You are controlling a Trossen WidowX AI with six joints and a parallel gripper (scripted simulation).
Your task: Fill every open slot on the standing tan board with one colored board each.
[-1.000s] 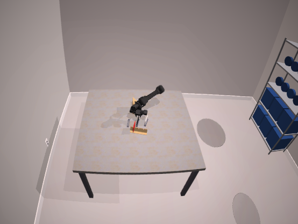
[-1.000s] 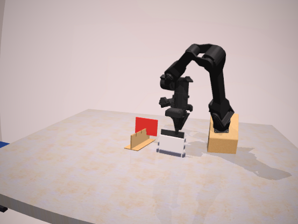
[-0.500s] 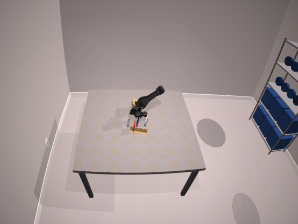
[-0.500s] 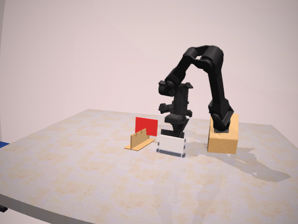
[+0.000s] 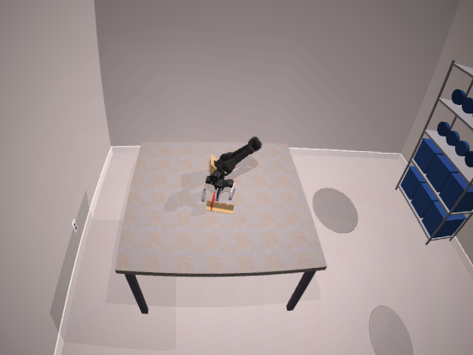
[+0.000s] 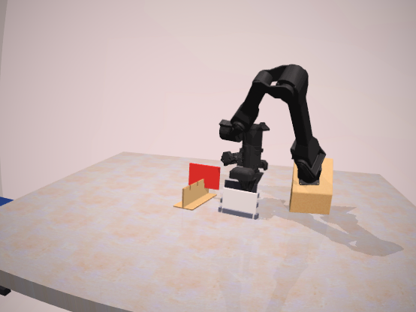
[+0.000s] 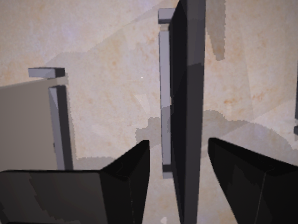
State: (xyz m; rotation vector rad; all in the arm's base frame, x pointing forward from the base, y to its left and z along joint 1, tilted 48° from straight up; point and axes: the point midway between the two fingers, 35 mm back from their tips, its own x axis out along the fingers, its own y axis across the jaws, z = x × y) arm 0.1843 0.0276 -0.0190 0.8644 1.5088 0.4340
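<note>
The tan board (image 5: pixel 222 207) (image 6: pixel 193 191) stands upright on its flat foot on the desk (image 5: pixel 171 239) (image 6: pixel 131 240) (image 7: pixel 110 60), in front of the arm (image 5: pixel 236 160) (image 6: pixel 302 109). Near one end of it, the red board (image 5: pixel 213 201) (image 6: pixel 204 176) stands upright and crosswise, and its lower edge lies below the top edge of the tan board. In the exterior view, open slots are visible in the remaining part of this top edge.

The tool (image 5: pixel 218 192) (image 6: pixel 248 189) (image 7: pixel 178 145) points downward, and its fingers are apart. In the wrist view they are placed one on each side of the black board (image 5: pixel 218 194) (image 6: pixel 233 184) (image 7: pixel 196 100), with a visible gap at both sides, so nothing is clamped. The black board is upright in its grey holder (image 7: pixel 165 100), between the tan board's side of the desk and the arm's base.

Beside it, the white board (image 6: pixel 240 202) (image 7: pixel 22 127) is also upright, in another grey holder (image 7: pixel 59 130). On the opposite side of the black board, a third holder (image 5: pixel 203 195) stands without a board. The arm is mounted on a tan block (image 5: pixel 213 163) (image 6: pixel 311 202). A shelf rack (image 5: pixel 438 96) with blue bins (image 5: pixel 440 172) stands well apart from the desk.
</note>
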